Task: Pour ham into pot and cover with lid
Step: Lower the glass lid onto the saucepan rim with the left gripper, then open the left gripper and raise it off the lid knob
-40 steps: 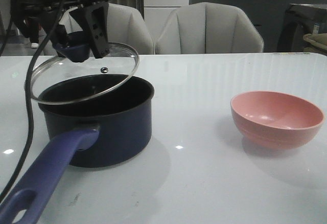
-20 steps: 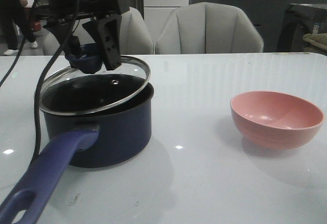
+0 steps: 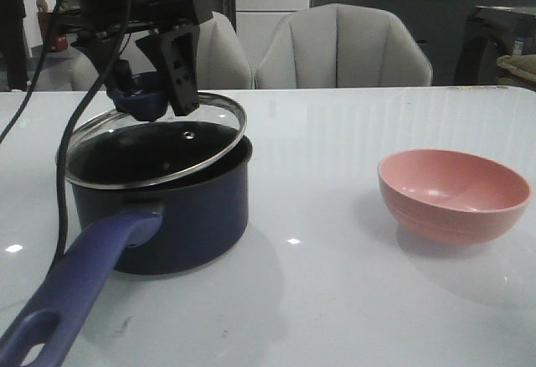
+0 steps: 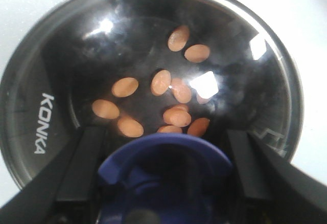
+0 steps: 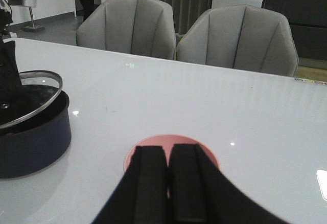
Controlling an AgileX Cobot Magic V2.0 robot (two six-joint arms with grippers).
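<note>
The dark navy pot (image 3: pixel 167 208) stands at the left of the table, its purple-blue handle (image 3: pixel 71 292) pointing to the front. The glass lid (image 3: pixel 155 145) lies tilted over the pot's mouth, its far right edge raised. My left gripper (image 3: pixel 151 90) is shut on the lid's blue knob (image 4: pixel 166 175). Through the glass (image 4: pixel 66 55) I see several orange-pink ham pieces (image 4: pixel 168 83) on the pot's black bottom. The pot (image 5: pixel 33 137) and lid (image 5: pixel 30 93) also show in the right wrist view. My right gripper (image 5: pixel 167 155) is shut and empty, in front of the pink bowl (image 5: pixel 171 142).
The empty pink bowl (image 3: pixel 454 193) sits at the right of the white table (image 3: pixel 335 300). Two grey chairs (image 3: pixel 343 44) stand behind the far edge. A black cable (image 3: pixel 63 174) hangs beside the pot's left side.
The left gripper moved the lid right and down from above the pot's left side onto its mouth. In the last half second nothing moved. The bowl stayed put.
</note>
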